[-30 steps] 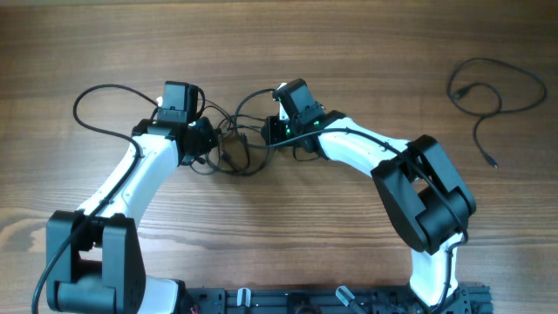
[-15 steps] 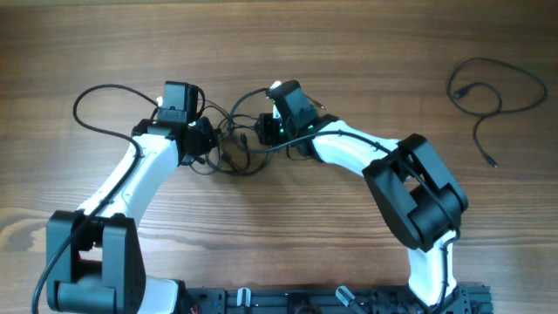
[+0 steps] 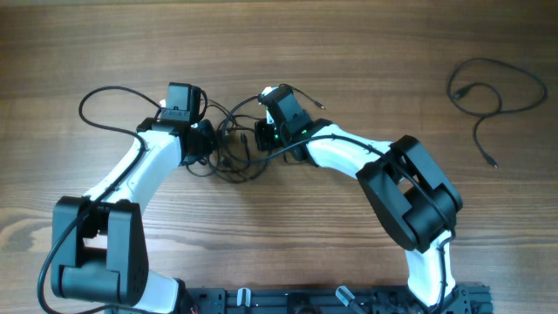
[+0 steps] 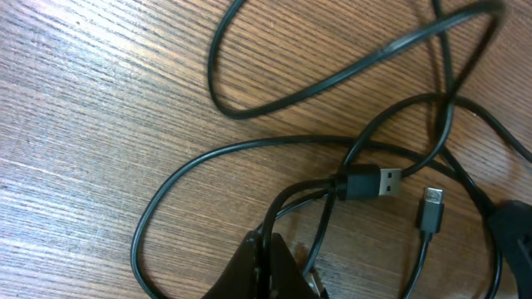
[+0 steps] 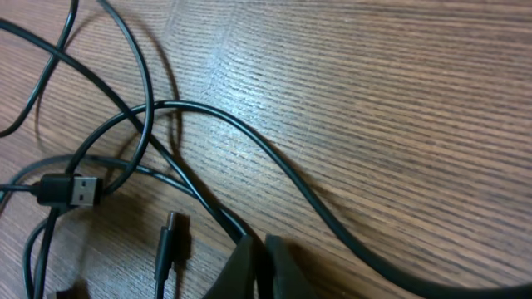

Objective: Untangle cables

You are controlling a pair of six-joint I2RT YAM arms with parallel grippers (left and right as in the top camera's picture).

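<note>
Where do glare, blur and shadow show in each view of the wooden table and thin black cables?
Right wrist: pale glare on the brown wooden table, soft shadows beside the thin black cables. Left wrist: top-right cable loop blurred, black USB plug with silver tip sharp. Overhead: even light, no strong glare.

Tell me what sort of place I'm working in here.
Most likely a robotics lab test bench: a wood-grain table, a left arm and right arm mounted on a black rail at its near edge, and nothing laid out but tangled cables and a separate cable.
</note>
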